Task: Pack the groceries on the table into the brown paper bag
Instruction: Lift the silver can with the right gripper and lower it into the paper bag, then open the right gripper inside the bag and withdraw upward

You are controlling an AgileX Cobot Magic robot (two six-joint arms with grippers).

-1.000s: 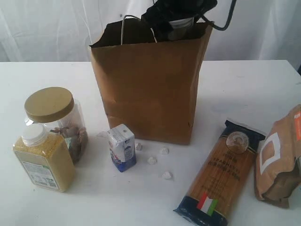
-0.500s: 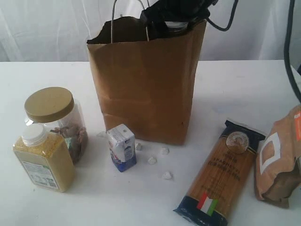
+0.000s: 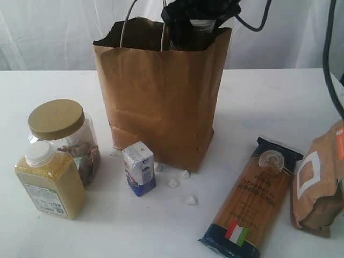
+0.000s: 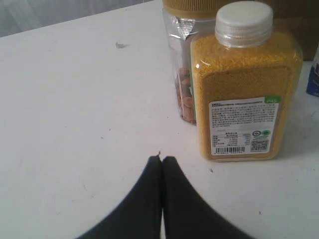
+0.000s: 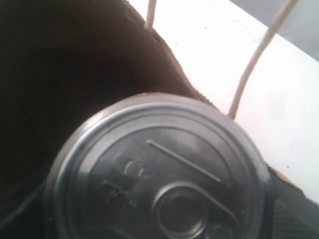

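While my right gripper point(image 3: 196, 19) holds the pull-tab can point(image 5: 159, 174), jaws wide, in the brown paper bag's point(image 3: 161, 102) mouth at the table's point(image 3: 279, 102) 12 o'clock, a snagged handle point(image 5: 254, 64) could tip the bag. My left gripper point(image 4: 162, 159), closed and empty, hovers by the grain bottle point(image 4: 244, 94) at 8 o'clock; the small carton point(image 3: 140, 167) stands just beside the bag's foot.

We see jar point(image 3: 56, 119) and bottle point(image 3: 51, 185) left of the bag point(image 3: 161, 102), carton point(image 3: 139, 168) before it. Spaghetti point(image 3: 252, 196) and pouch point(image 3: 317, 183) lie right, can point(image 3: 202, 25) at its mouth.
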